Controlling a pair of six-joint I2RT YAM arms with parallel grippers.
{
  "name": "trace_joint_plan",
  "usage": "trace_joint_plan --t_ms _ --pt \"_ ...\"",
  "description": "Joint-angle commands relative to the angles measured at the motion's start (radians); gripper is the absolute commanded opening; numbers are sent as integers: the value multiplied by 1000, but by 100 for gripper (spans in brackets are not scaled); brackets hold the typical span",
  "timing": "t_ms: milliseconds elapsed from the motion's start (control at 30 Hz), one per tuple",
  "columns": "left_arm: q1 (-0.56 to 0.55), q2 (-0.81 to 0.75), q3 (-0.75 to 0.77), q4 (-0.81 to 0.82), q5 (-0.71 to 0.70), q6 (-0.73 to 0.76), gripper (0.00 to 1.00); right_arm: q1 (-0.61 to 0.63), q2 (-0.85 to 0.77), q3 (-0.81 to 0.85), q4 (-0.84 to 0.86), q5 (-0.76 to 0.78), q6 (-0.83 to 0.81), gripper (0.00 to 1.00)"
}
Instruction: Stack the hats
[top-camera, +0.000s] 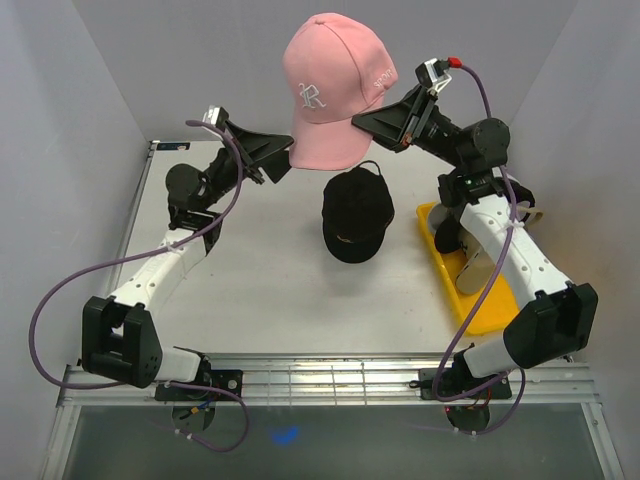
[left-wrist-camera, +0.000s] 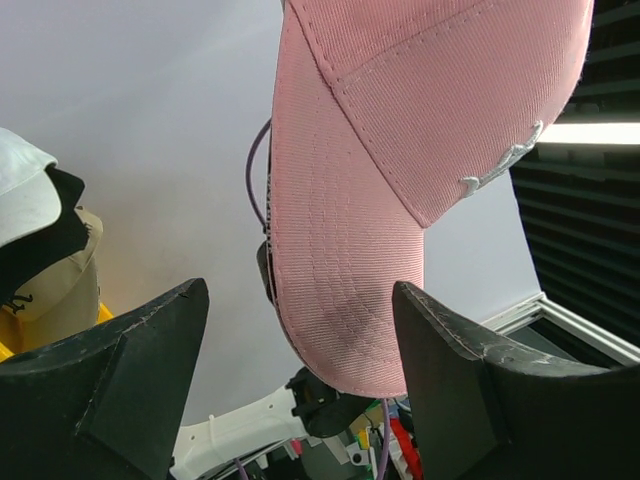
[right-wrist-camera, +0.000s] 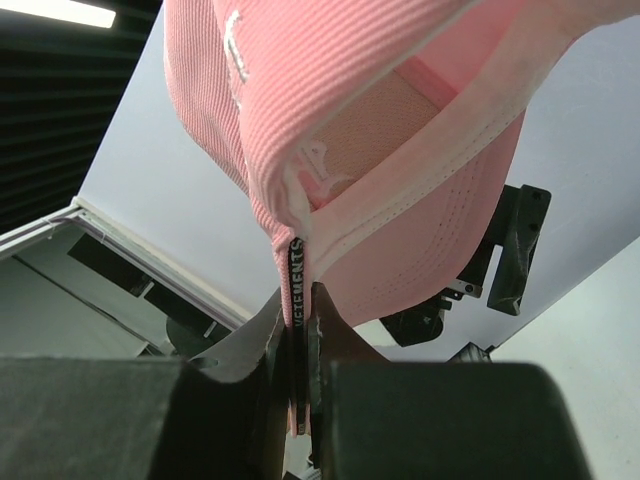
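From above, the pink cap (top-camera: 335, 90) hangs high in the air between the two arms, crown up and brim toward the near side. The right gripper (top-camera: 358, 122) pinches its right edge. The left gripper (top-camera: 288, 160) sits at the brim's left edge with its fingers spread. Below, a black cap (top-camera: 355, 215) lies on the table (top-camera: 270, 290), well apart from the pink one. To the right is a yellow tray (top-camera: 480, 312), where a tan cap (top-camera: 478, 265) shows partly under the right arm.

In the left wrist view, the left gripper (left-wrist-camera: 300, 292) is wide open. The brim of the pink cap (left-wrist-camera: 350, 250) hangs down between the two fingers (left-wrist-camera: 130, 390), and no contact with either is visible. At the far left a white cap (left-wrist-camera: 25, 195), a dark cap (left-wrist-camera: 50, 240) and the tan cap (left-wrist-camera: 65, 295) are piled together.

In the right wrist view, the right gripper (right-wrist-camera: 298, 335) is clamped tight on a black label (right-wrist-camera: 296, 280) at the rim of the pink cap (right-wrist-camera: 400, 150), whose inner band and underside face the camera.
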Motion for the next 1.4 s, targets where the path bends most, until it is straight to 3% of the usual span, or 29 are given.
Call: trace_joint_plan --t_ms 0,167,400,633,767,800,1000,1167,1367 --pt "-17 -11 -2 70 -36 -11 84 14 -12 -8 129 35 15 8" --pt "-31 -13 -5 80 -40 -17 83 14 -19 -58 144 32 -8 8" --pt "-34 -16 -15 81 -28 -28 67 14 -15 -146 172 29 -10 8" --pt "-43 8 -46 84 -19 -43 30 14 -18 -149 59 26 -69 9" --pt "-62 25 -46 86 -37 -39 9 14 -22 -141 -26 16 -89 27" --pt "-66 34 -45 86 -43 -39 0 14 -22 -140 -64 13 -88 37" --pt "-108 47 -74 84 -146 -54 0 14 -53 -117 -240 3 -125 53" --pt "-135 41 -104 34 -238 -63 0 14 -90 -75 -479 3 -215 55" --pt "-143 19 -129 -75 -295 -92 0 14 -134 -77 -639 22 -303 53"
